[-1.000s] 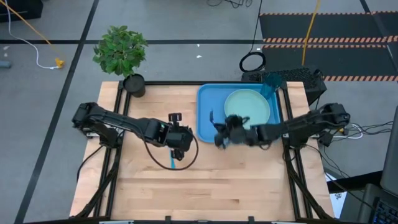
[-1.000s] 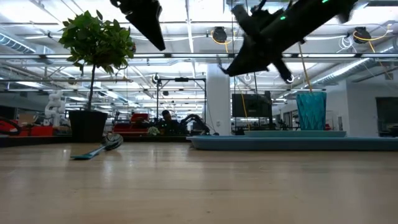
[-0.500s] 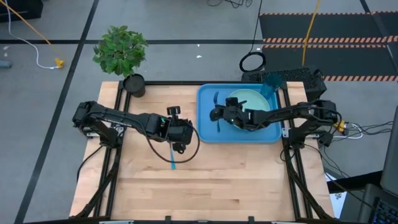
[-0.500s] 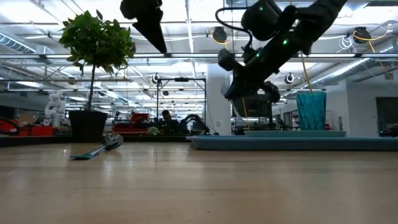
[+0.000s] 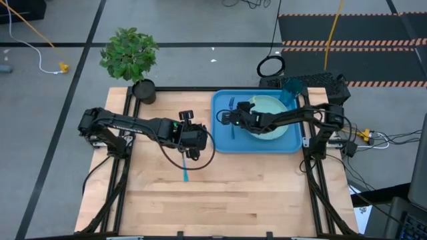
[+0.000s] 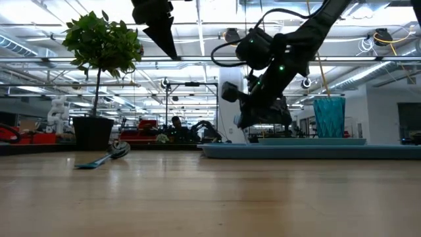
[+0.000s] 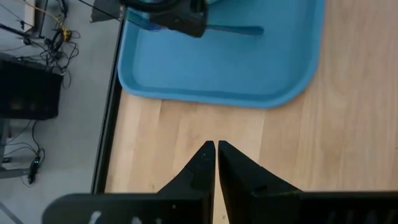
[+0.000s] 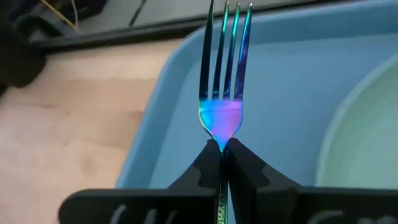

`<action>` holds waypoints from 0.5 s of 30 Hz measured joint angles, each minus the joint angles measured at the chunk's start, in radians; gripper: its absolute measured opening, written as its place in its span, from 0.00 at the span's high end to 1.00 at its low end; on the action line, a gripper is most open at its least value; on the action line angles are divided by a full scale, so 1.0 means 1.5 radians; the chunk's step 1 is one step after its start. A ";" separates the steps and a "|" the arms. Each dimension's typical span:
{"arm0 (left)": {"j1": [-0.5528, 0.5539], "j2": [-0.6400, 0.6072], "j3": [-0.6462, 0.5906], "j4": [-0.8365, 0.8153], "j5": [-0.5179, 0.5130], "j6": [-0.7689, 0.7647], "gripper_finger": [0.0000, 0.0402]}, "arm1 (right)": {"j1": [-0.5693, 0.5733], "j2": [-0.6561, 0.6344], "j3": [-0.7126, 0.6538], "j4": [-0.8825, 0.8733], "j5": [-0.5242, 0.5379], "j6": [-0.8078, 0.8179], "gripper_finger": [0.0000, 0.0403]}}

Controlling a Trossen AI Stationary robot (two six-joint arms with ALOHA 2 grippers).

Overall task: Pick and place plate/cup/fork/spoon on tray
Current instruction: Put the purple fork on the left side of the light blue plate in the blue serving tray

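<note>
While clamping the fork (image 8: 224,74), the right gripper (image 5: 227,119) hovers over the tray (image 5: 223,141).

Glossy iridescent metal fork (image 8: 224,74), smooth bright plastic tray (image 8: 298,87), and pale matt wooden table (image 5: 200,200).

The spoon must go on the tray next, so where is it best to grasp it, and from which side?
Probably the light blue handle, taken from straight above. The spoon lies flat on the bare table, away from the tray. The handle is slim and straight, whereas the bowl is rounded and shiny. The left claw hovers nearby, shut.
</note>
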State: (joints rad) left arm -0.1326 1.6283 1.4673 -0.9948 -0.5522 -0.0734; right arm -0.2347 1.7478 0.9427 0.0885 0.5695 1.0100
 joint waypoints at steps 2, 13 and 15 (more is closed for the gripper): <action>0.000 0.000 0.000 0.001 0.000 0.000 0.94 | -0.008 0.001 0.003 0.002 -0.016 0.000 1.00; 0.000 0.000 0.000 0.003 0.002 -0.005 0.94 | -0.041 0.001 0.002 -0.081 -0.069 0.037 1.00; 0.000 0.000 0.000 0.003 0.002 -0.005 0.94 | -0.041 0.001 0.002 -0.078 -0.069 0.037 1.00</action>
State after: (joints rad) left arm -0.1322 1.6287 1.4670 -0.9904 -0.5495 -0.0814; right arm -0.2962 1.7493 0.9451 -0.0290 0.4656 1.0657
